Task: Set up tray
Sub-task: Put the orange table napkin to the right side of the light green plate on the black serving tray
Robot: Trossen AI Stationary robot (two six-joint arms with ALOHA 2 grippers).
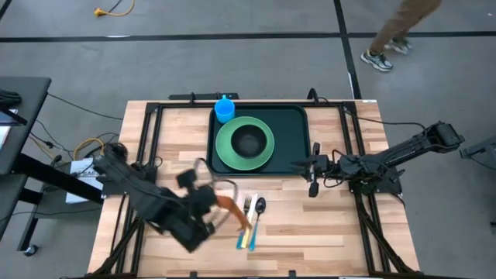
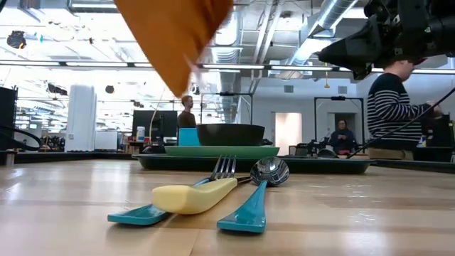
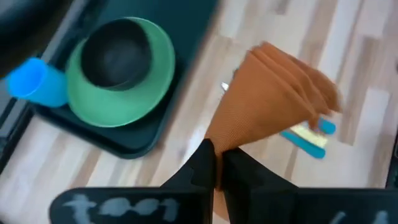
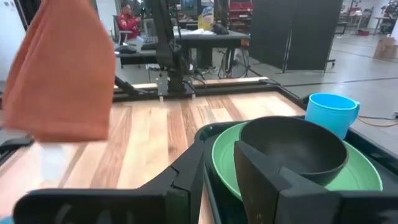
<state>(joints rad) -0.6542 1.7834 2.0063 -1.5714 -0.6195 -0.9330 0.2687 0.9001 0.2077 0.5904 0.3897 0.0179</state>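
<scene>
- The tray point(image 1: 297, 132), dark green with its long side running across the table, sits at the far middle of the wooden table point(image 1: 325, 225). It holds a light-green plate point(image 1: 266, 154) with a dark bowl point(image 1: 246, 141), and a blue cup point(image 1: 224, 109) at its far left corner.
- The left gripper point(image 1: 215, 203) hangs above the near-left part of the table, fingers clamped on an orange cloth point(image 1: 229, 208) that dangles from them.
- From that gripper the tray lies farther back and to the right, apart from it; a fork, spoon and knife point(image 1: 249, 222) lie on the wood just beside the cloth.
- The right gripper point(image 1: 311, 172) hovers just beside the tray's right rim, nearer the tray than the left gripper is. Its fingers are slightly parted and hold nothing visible.
</scene>
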